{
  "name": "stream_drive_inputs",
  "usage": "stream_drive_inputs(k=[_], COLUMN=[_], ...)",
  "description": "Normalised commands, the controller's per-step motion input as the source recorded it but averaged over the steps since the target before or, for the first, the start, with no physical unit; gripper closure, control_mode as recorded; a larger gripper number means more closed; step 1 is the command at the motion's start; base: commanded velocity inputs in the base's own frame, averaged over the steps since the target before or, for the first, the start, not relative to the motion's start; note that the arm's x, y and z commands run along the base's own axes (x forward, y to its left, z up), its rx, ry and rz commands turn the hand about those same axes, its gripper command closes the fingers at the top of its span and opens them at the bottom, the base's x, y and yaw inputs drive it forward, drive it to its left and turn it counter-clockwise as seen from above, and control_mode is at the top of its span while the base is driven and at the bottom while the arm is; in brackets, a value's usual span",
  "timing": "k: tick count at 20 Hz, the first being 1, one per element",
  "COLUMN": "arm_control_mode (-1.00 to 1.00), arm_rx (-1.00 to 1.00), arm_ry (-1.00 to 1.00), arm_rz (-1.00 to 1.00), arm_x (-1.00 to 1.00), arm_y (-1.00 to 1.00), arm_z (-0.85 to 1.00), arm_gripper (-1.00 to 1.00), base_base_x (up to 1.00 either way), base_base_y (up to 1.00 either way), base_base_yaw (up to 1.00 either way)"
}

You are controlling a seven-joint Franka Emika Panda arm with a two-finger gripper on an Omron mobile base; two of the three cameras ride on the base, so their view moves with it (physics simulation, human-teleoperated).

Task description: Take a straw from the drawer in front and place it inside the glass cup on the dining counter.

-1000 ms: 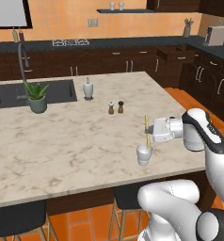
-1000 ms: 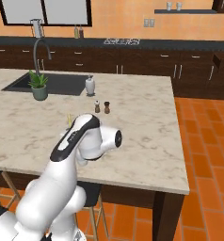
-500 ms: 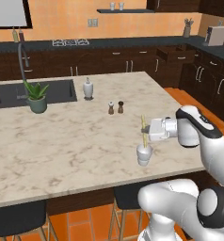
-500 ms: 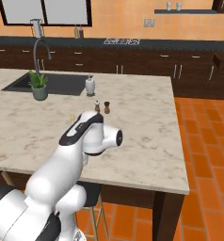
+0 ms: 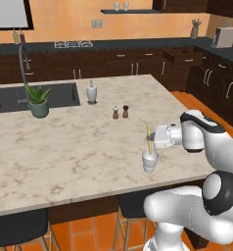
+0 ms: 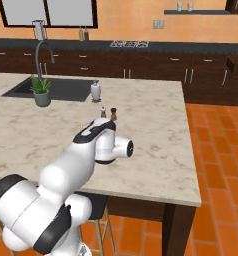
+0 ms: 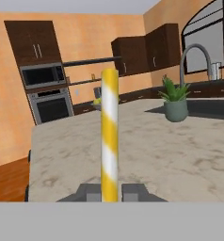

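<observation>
In your left base view, start at the far left: the sink (image 5: pixel 20 95) sits at about ten o'clock in the dining counter (image 5: pixel 64 147), with the curved faucet (image 5: pixel 23 56) behind it and a potted plant (image 5: pixel 38 100) on the marble just beside the basin; moving right, you meet the white soap bottle (image 5: pixel 91 92) near twelve o'clock, then the salt and pepper shakers (image 5: pixel 120 112) standing close together past the counter's middle. Further right, at about four o'clock on the counter, the glass cup (image 5: pixel 150 161) stands upright near the front edge; the straw (image 5: pixel 149 136) is upright directly above it, its lower end at the cup's mouth, though you cannot tell whether it reaches inside. The gripper (image 5: pixel 151 140) comes in sideways from three o'clock, its fingers clenched on the straw just above the cup. At the far right, around one o'clock against the back wall, the drawer (image 5: pixel 183 55) stands pulled out from the dark cabinets.

In your hand view, the straw (image 7: pixel 109 136) rises yellow-and-white striped from between the two finger tips (image 7: pixel 88 192); the plant (image 7: pixel 176 101) and faucet (image 7: pixel 196 59) lie at two o'clock.
</observation>
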Motion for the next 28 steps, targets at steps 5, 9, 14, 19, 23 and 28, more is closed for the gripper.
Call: stream_drive_inputs(k=[5,9,14,19,23,28], arm_control_mode=[-1.0,-1.0,-1.0,-1.0,-1.0,-1.0], arm_rx=[0.0,0.0,0.0,0.0,0.0,0.0], arm_ry=[0.0,0.0,0.0,0.0,0.0,0.0], arm_rz=[0.0,0.0,0.0,0.0,0.0,0.0], arm_x=[0.2,0.24,0.35,0.25,-0.32,-0.51], arm_y=[-0.01,0.0,0.0,0.0,-0.04,-0.05], arm_z=[-0.28,-0.3,-0.2,-0.19,-0.3,-0.22], arm_gripper=[1.0,1.0,1.0,1.0,1.0,1.0], base_base_x=[0.0,0.0,0.0,0.0,0.0,0.0], base_base_y=[0.0,0.0,0.0,0.0,0.0,0.0], base_base_yaw=[0.0,0.0,0.0,0.0,0.0,0.0])
